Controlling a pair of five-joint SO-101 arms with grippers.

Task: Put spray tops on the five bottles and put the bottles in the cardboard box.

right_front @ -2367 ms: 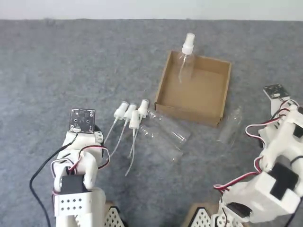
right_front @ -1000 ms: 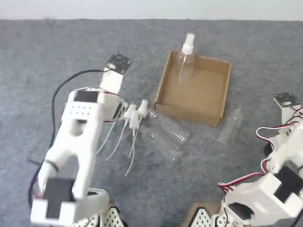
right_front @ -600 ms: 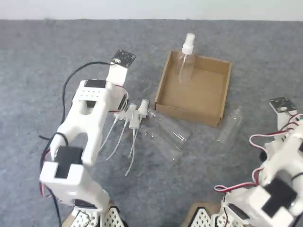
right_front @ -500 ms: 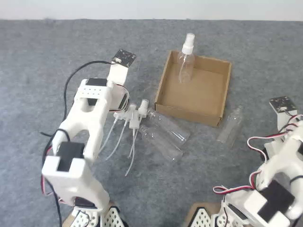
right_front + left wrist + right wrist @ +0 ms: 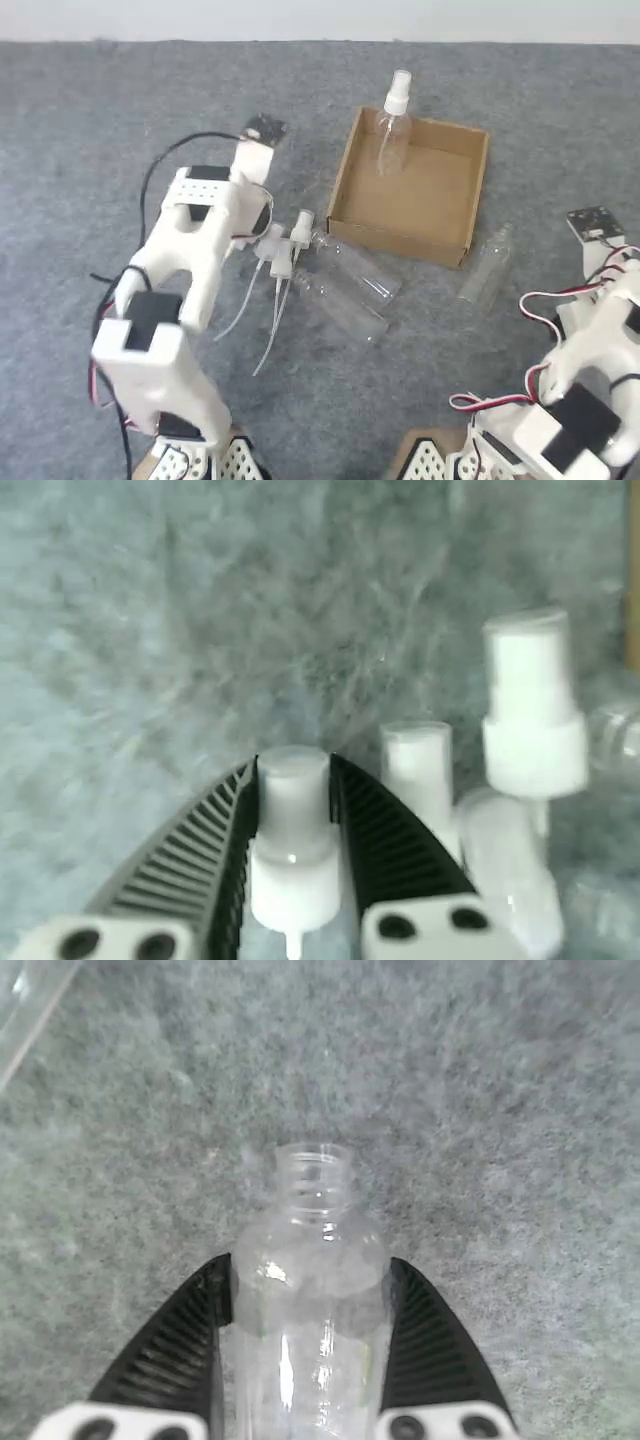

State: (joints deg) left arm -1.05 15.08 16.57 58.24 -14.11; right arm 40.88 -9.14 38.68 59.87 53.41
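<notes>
- Two ribbed black jaws of the left gripper (image 5: 292, 765) are pinching a white cylindrical spray top (image 5: 292, 830), left of the cardboard box (image 5: 345, 180).
- Spare spray tops (image 5: 530, 710) are lying just beside it, thin tubes trailing toward the near side.
- Near the right edge, the right gripper (image 5: 310, 1270) is clasping a clear held bottle (image 5: 310, 1330) with an open threaded neck.
- The shallow square box is sitting on fuzzy grey carpet (image 5: 120, 120), a capped bottle (image 5: 392, 125) standing upright in its far-left corner.
- Uncapped bottles (image 5: 355, 268) are lying side by side by the box's near-left corner.
- A lone bottle (image 5: 487, 263) is lying just right of the box.
</notes>
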